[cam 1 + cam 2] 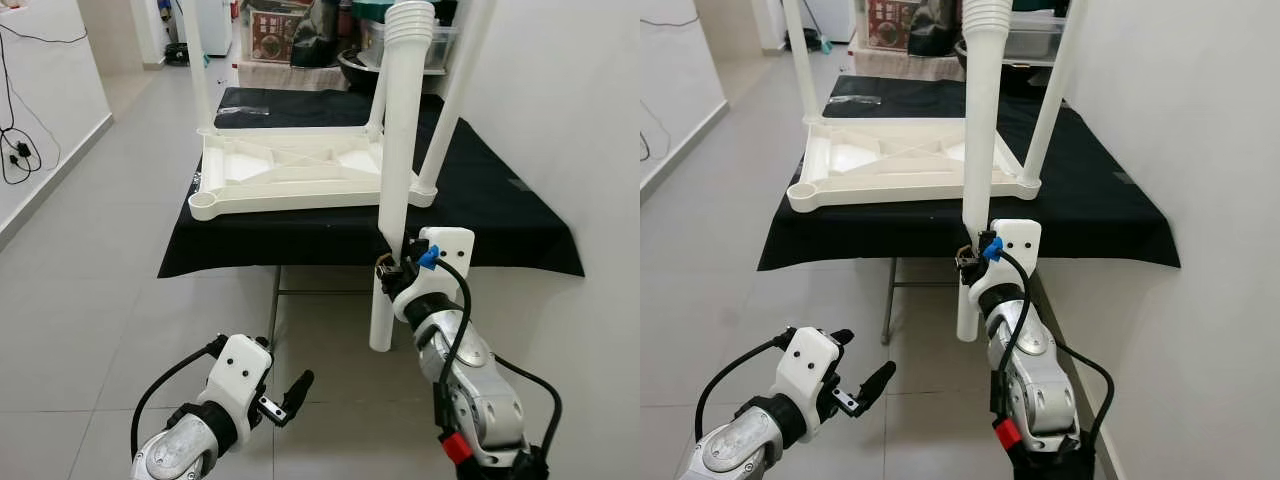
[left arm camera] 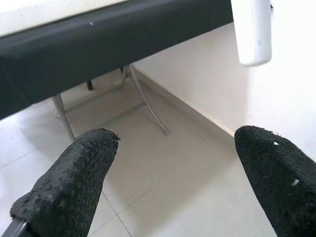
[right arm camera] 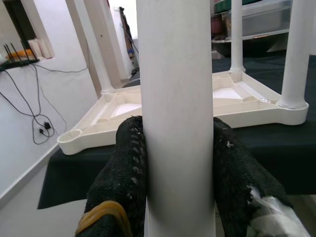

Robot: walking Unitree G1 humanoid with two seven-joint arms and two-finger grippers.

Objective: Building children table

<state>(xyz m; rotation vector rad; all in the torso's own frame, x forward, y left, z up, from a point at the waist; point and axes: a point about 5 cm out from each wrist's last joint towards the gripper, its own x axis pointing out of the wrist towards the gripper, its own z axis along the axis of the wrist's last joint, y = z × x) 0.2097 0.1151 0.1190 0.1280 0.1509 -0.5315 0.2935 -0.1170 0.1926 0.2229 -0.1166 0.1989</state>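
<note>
Right gripper [image 1: 392, 268]: raised in front of the black-covered table's near edge, fingers [image 3: 129, 168] clenched on either side of the loose white leg [image 1: 400, 170], pressed against it.
Loose white leg: upright, slightly tilted, lower end below the level of the cloth edge, ribbed upper end high above the tabletop; off the floor.
Children's tabletop [image 1: 290, 172]: white plastic, upside down on the black cloth [image 1: 480, 200], ribbed underside showing.
Fitted legs: three standing up from corners, one at the near right corner [image 1: 445, 110], one far left [image 1: 198, 60], one far right behind the held leg.
Empty socket [image 1: 203, 203]: near left corner, round, open.
Left gripper [image 1: 290, 395]: at about the height of the black-covered table's top, well apart from the table, fingers [image 2: 69, 182] spread wide, nothing between them.
Folding table legs [image 2: 143, 101]: grey metal, under the cloth.
Background: storage boxes [image 1: 275, 30] beyond the table; white wall at right.
</note>
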